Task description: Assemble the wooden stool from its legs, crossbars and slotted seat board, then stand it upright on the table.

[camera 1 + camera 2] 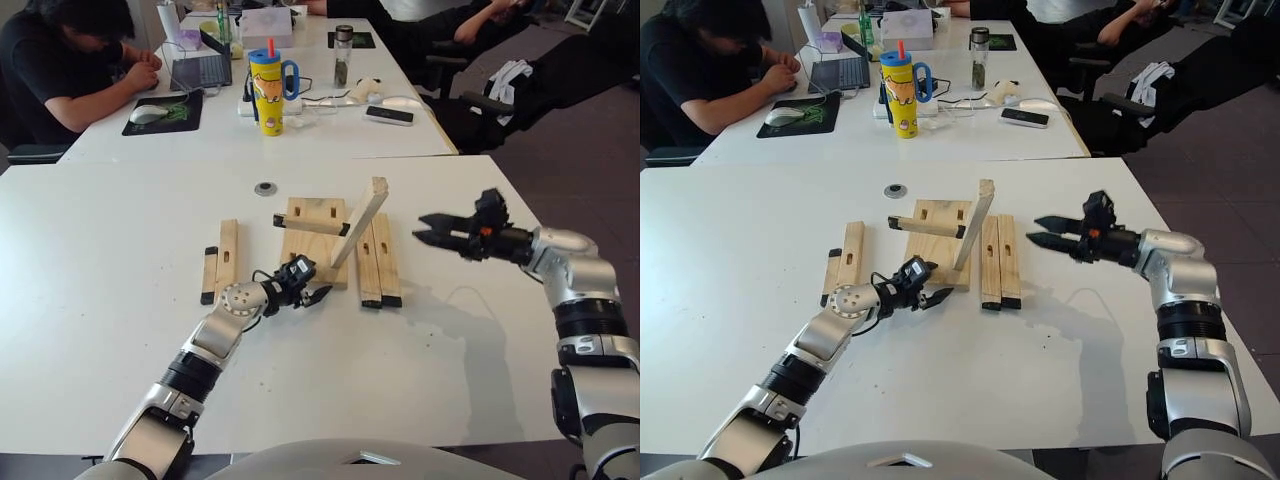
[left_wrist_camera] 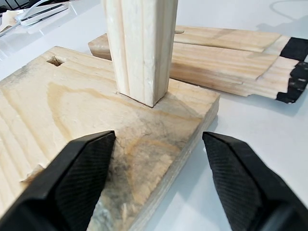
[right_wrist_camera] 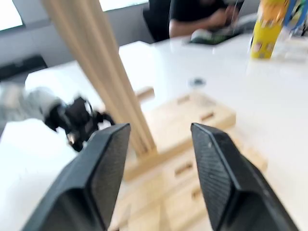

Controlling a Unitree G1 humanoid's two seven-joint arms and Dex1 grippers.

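Observation:
The slotted seat board (image 1: 312, 243) lies flat mid-table. One leg (image 1: 362, 222) stands in its near right corner, tilted to the right. A short crossbar (image 1: 310, 224) with a black end lies across the board. Two more legs (image 1: 378, 262) lie side by side just right of the board, and two pieces (image 1: 220, 258) lie to its left. My left gripper (image 1: 318, 293) is open at the board's near edge, its fingers (image 2: 82, 178) straddling the corner below the standing leg (image 2: 142, 48). My right gripper (image 1: 430, 232) hovers open, right of the leg (image 3: 96, 62), holding nothing.
A round metal grommet (image 1: 265, 188) sits in the table behind the board. A second table behind carries a yellow cup (image 1: 266, 92), a phone (image 1: 389, 115), a jar (image 1: 343, 55) and a laptop (image 1: 203, 68). The near half of my table (image 1: 420, 380) is bare white.

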